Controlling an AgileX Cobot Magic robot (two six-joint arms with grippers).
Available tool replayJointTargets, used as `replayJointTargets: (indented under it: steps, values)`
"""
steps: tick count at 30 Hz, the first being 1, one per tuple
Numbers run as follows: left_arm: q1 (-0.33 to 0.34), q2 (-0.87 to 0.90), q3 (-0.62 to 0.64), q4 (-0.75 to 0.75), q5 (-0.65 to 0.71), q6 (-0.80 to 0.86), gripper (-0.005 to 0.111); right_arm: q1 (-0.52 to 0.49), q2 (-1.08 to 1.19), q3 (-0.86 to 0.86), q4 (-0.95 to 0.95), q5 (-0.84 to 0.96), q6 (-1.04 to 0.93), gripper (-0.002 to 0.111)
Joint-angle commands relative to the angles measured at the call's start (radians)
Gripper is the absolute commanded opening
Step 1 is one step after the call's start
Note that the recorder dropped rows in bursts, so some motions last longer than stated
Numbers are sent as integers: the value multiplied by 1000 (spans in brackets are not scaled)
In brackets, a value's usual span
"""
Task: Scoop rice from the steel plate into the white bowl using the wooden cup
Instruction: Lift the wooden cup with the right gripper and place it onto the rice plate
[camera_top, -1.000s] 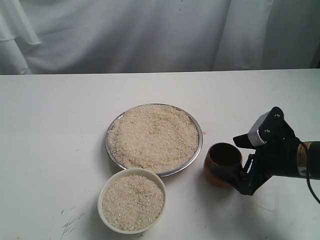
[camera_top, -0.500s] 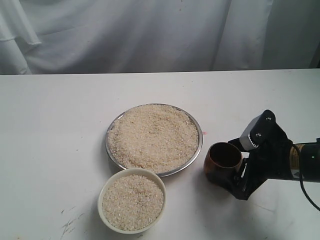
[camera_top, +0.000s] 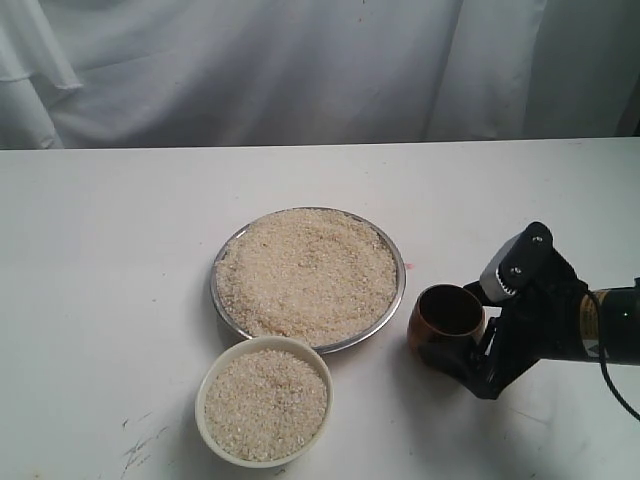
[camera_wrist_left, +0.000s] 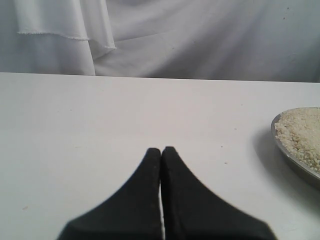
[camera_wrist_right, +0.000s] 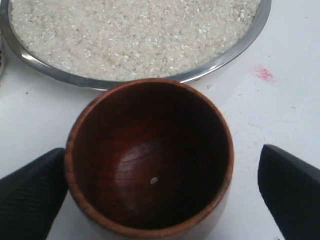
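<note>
Right gripper (camera_wrist_right: 161, 172) straddles the wooden cup (camera_wrist_right: 149, 150), one finger seemingly touching

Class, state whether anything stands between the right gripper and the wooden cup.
Nothing visible does. The wooden cup stands upright between the open fingers of the right gripper; only bare table shows in the gap beside one finger.
</note>
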Motion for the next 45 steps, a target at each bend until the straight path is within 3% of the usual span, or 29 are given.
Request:
replayJointTargets:
  steps: [1, 12, 16, 19, 22, 28, 33, 39, 45]
  values:
    - [-2, -5, 5, -1, -6, -3, 0, 6, 1, -5, 10, -1, 15, 93]
    - [-2, -5, 5, -1, -6, -3, 0, 23, 78, -30, 74, -36, 13, 93]
    - [-2, -5, 5, -1, -6, -3, 0, 23, 78, -32, 96, 32, 13, 88]
    - [-2, -5, 5, -1, -6, -3, 0, 23, 78, -32, 103, 37, 29, 72]
    - [-2, -5, 5, -1, -6, -3, 0, 23, 55, -32, 103, 36, 68, 42]
    - [-2, -5, 5, -1, -6, -3, 0, 23, -3, -45, 104, 72, 94, 11]
    - [-2, -5, 5, -1, -6, -3, 0, 23, -44, -70, 100, 74, 208, 0]
    - [-2, -5, 5, -1, -6, -3, 0, 39, -72, -115, 48, 45, 311, 0]
    - [-2, -5, 5, -1, -6, -3, 0, 142, -73, -195, 5, 99, 322, 0]
